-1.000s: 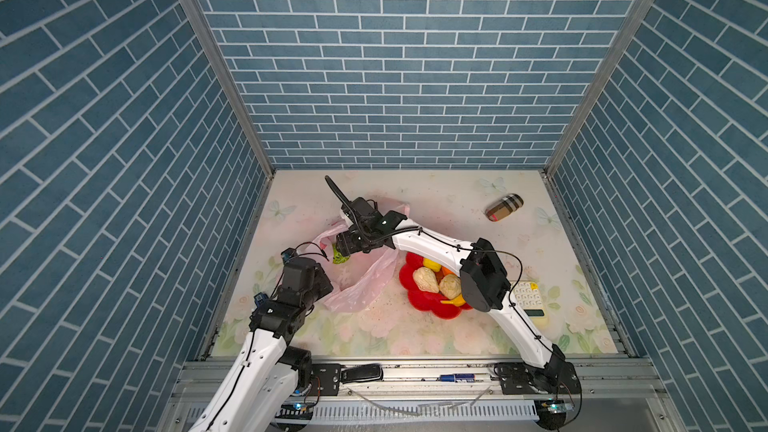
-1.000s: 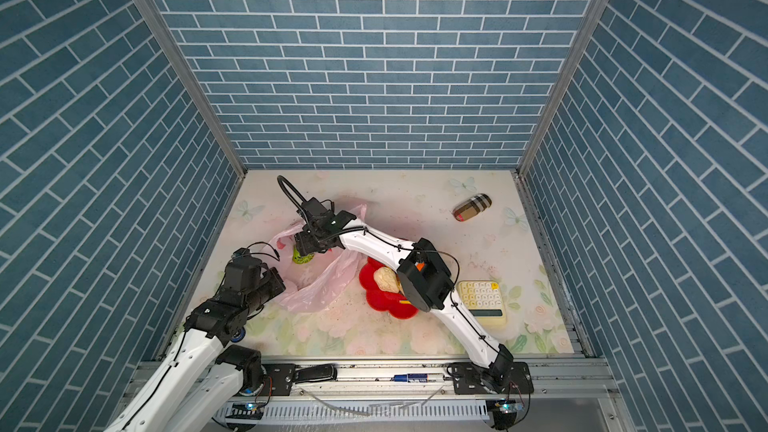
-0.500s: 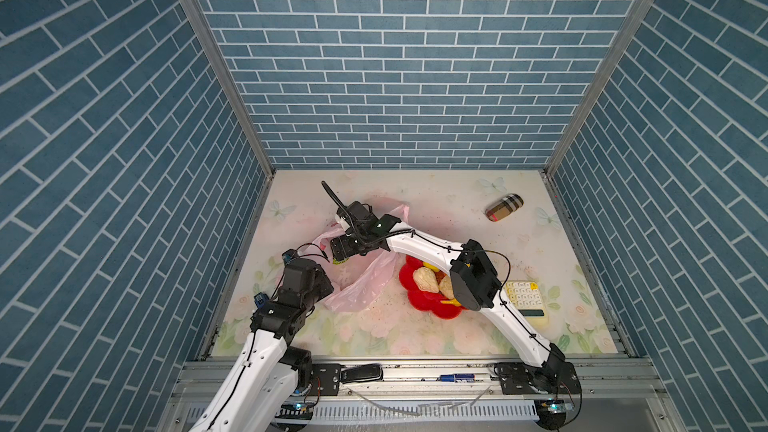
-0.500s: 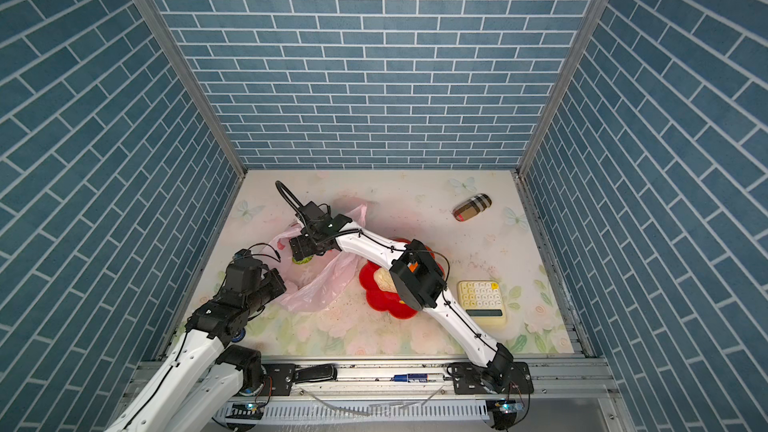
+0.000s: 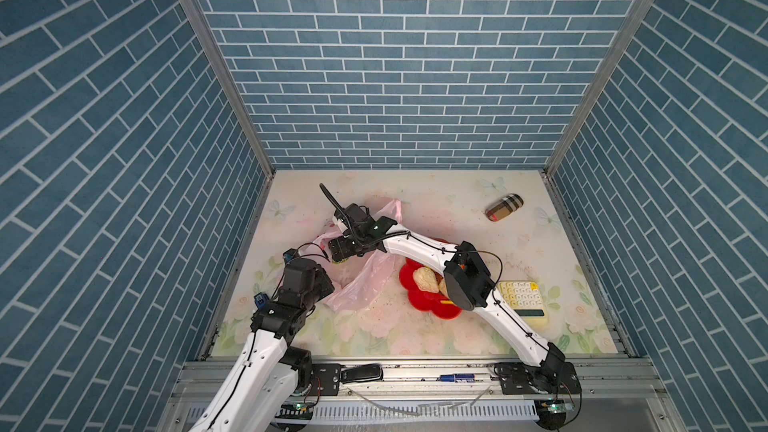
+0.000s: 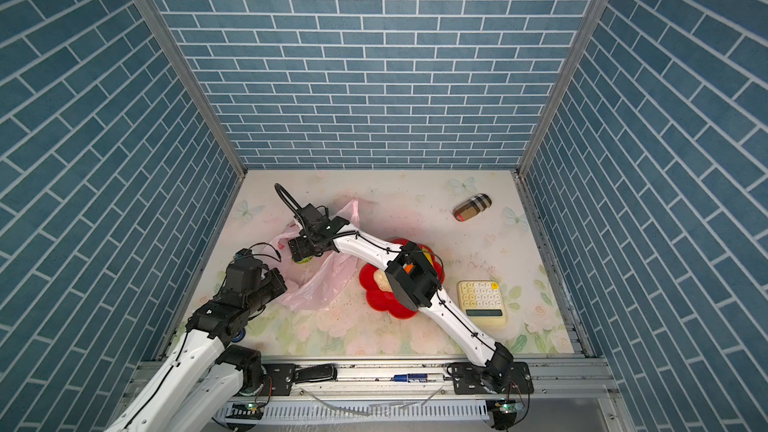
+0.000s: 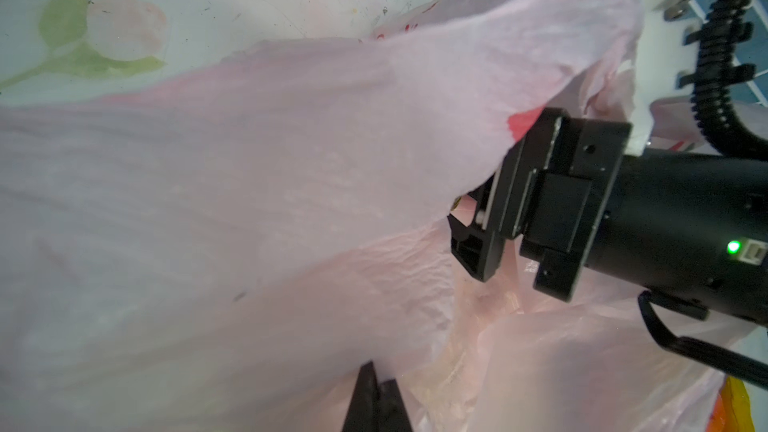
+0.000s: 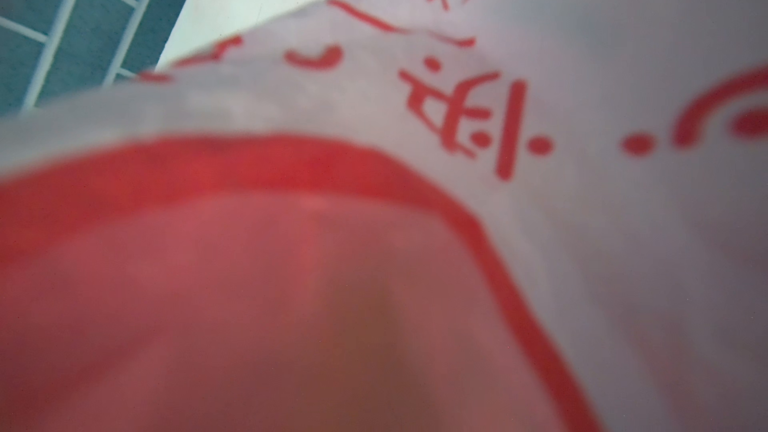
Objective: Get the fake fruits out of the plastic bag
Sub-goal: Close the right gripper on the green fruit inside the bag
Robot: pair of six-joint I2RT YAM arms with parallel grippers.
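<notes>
left gripper (image 7: 373, 394) pinches bag (image 5: 365, 280) edge | right gripper (image 6: 300, 254) at bag mouth, just above green ball (image 6: 304, 261) (jaws film-hidden, state unclear) | cream fruit (image 5: 424, 279) in dish (image 5: 419, 305)

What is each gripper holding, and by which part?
The left gripper is shut on the plastic bag, pinching its film at the opening. The right gripper reaches into the bag; whether it grips anything cannot be told.
</notes>
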